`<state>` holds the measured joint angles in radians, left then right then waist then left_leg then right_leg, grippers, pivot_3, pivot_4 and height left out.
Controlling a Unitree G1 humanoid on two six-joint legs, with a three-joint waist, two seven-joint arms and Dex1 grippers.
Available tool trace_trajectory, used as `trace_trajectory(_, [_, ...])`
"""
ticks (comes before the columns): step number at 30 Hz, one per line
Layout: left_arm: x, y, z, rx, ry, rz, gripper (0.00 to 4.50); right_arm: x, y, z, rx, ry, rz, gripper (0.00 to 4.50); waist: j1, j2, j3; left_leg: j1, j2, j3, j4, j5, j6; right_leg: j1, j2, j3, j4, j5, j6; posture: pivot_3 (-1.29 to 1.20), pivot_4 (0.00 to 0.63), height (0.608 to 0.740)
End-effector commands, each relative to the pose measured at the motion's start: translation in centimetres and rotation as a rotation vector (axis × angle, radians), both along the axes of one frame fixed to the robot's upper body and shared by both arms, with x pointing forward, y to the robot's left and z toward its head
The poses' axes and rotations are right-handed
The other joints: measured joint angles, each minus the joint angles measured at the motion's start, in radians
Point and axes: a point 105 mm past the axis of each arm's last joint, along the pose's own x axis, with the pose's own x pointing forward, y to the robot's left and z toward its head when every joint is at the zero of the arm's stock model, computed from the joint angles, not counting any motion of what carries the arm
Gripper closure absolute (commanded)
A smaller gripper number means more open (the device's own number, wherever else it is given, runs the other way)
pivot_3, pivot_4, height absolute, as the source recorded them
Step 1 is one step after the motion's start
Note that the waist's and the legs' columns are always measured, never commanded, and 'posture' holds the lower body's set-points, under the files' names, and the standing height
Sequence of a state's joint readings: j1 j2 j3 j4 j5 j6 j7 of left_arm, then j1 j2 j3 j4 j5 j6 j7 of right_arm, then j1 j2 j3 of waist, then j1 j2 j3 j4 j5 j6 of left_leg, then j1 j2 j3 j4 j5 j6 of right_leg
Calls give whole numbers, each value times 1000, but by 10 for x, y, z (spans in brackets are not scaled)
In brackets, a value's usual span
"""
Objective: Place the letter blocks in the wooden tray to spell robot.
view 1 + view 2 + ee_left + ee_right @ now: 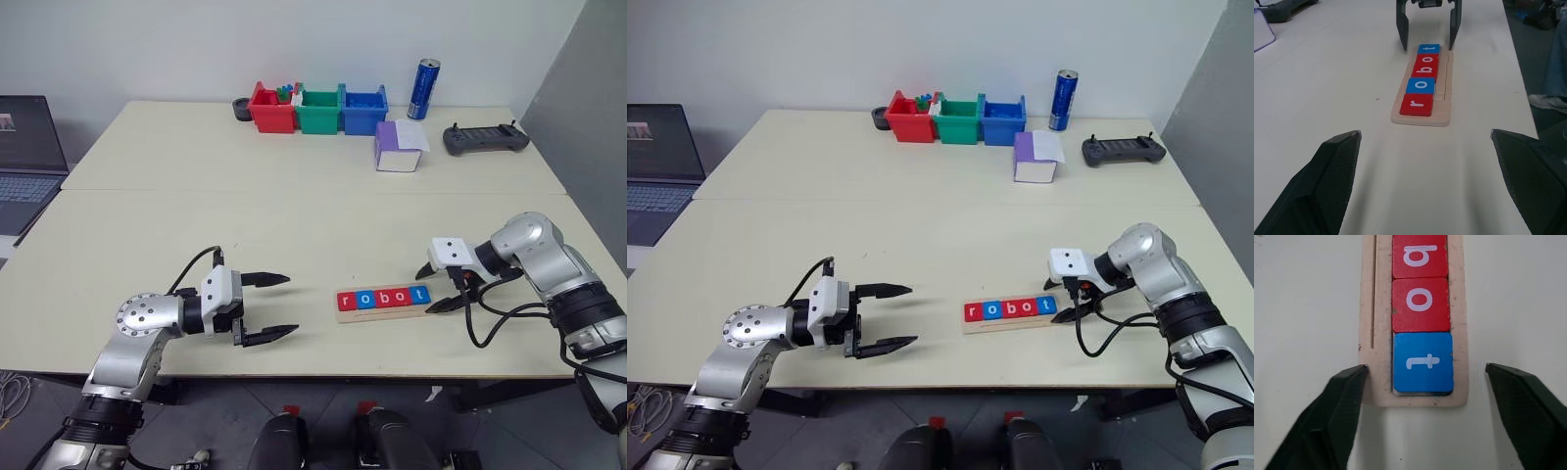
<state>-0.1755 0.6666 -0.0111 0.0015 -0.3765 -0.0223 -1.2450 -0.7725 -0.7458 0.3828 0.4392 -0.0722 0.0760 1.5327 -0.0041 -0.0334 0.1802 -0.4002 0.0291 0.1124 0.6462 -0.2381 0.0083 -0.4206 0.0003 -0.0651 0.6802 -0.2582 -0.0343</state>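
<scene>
While you look down over the pale table (294, 220), you see the wooden tray (382, 311) lying flat near the front edge, a little right of centre. All five letter blocks (383, 297) sit in it in one row, touching edge to edge: red r, blue o, red b, red o, blue t, so the word reads robot.

Your right gripper (438, 287) hangs at the tray's right end, tilted down, its two black fingers spread wide and gripping nothing. From the right wrist camera you see the fingers (1327, 421) apart on either side of the tray's end, with the blue t block (1423, 361) lying free between them; one fingertip is just beside the tray's edge.

Your left gripper (277, 307) hovers well to the left of the tray, pointing toward it, fingers wide apart and empty.

At the far side of the table stand three bins (318, 109), red, green and blue, with a blue can (423, 89), a purple box (397, 147) and a dark controller (485, 139) nearby. A laptop (29, 157) sits off to the left.
</scene>
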Motion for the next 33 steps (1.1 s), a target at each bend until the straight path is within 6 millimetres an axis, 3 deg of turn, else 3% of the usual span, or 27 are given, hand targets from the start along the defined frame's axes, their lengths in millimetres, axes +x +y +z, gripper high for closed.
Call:
trace_trajectory(1, [0, 1, 10, 3, -40, -1, 0, 0, -1, 25, 37, -41, 21, 45, 0, 0, 0, 0, 0, 0, 0, 0, 0, 0, 0, 0, 0, 0, 0, 0, 150, 740])
trace_trajectory(8, [-3, 4, 11, 5, -46, 5, 0, -11, -17, 62, 180, -68, -93, 45, 2, 0, 0, 0, 0, 0, 0, 0, 0, 0, 0, 0, 0, 0, 0, 0, 150, 740])
trace_trajectory(13, [-5, 13, 20, 19, -49, 33, 0, -46, -46, 89, 327, -36, -186, 45, 5, 0, 0, -1, 0, -1, 0, 0, 0, 0, -1, -1, -1, 0, 0, 0, 150, 740])
trace_trajectory(17, [-10, 26, 29, 64, -58, 52, 0, -70, -68, 93, 379, -13, -240, 45, 5, 0, 0, 0, 0, -1, 0, 0, 0, 0, -1, -1, -1, 0, 0, 0, 150, 740])
trace_trajectory(22, [-14, 42, 55, 19, -37, 100, 0, -88, -94, 96, 393, -20, -322, 45, 1, 0, 0, 1, 0, 0, -1, 0, 0, 0, -1, -1, -1, 0, 0, 0, 150, 740])
trace_trajectory(33, [-10, 55, 65, 67, -36, 150, 0, -85, -100, 88, 396, -24, -342, 45, 3, 1, 0, 0, 0, -1, -1, 0, 0, 0, -1, -1, -1, 0, 0, 0, 150, 740])
